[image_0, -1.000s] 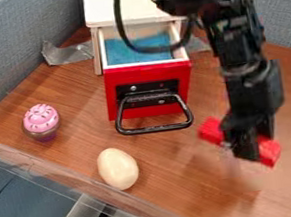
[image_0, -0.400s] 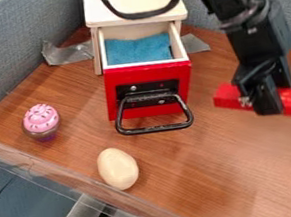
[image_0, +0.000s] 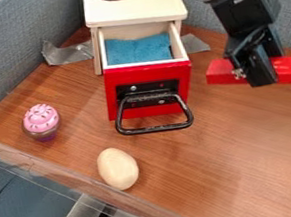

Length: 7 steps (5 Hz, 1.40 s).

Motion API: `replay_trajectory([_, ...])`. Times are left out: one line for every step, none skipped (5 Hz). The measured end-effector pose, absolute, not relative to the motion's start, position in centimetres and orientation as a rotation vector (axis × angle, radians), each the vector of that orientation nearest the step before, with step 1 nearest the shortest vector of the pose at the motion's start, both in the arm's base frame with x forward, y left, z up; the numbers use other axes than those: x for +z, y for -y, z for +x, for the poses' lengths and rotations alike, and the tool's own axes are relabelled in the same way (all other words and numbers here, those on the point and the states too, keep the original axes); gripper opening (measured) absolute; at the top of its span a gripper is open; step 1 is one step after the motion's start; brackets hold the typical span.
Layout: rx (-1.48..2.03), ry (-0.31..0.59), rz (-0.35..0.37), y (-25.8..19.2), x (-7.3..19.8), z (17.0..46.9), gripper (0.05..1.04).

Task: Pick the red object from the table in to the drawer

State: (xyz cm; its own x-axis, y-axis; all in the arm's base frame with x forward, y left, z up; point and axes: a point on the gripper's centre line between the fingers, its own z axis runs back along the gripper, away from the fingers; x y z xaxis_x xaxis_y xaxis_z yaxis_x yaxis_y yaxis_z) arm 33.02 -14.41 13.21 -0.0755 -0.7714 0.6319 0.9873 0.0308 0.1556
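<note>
One end effector [image_0: 257, 73] is clamping the red rectangular block [image_0: 221, 73]; picking is looking complete; the open drawer [image_0: 146, 74] off to its side is awaiting placement.

Table [image_0: 241, 153]: cabinet [image_0: 134, 10], tape [image_0: 67, 53], 1 cupcake [image_0: 41, 122], 1 egg [image_0: 117, 168]

One each: drawer [image_0: 147, 73], cupcake [image_0: 40, 118], egg [image_0: 117, 168], red block [image_0: 220, 72].

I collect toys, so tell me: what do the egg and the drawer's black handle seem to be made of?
The egg looks like satin wood or plastic: pale cream, softly shaded, with no clear grain to settle it. The handle looks like glossy black metal, from the glints along its bent bar; plastic is possible.
</note>
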Motion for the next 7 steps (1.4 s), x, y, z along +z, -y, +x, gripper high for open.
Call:
replay_trajectory([-1.483, 0.694, -0.369, 13.1, 13.8, 33.7, 0.560])
replay_trajectory([-1.444, 0.715, -0.344, 11.7, 14.5, 34.1, 0.560])
replay_trajectory([-1.382, 0.699, -0.330, 10.2, 14.4, 34.5, 0.560])
replay_trajectory([-1.324, 0.696, -0.298, 8.5, 14.3, 35.1, 0.560])
replay_trajectory([-1.273, 0.684, -0.277, 7.4, 14.1, 35.7, 0.560])
replay_trajectory([-1.221, 0.669, -0.272, 6.5, 13.6, 36.1, 0.560])
replay_trajectory([-1.153, 0.671, -0.253, 5.2, 13.9, 36.9, 0.560])
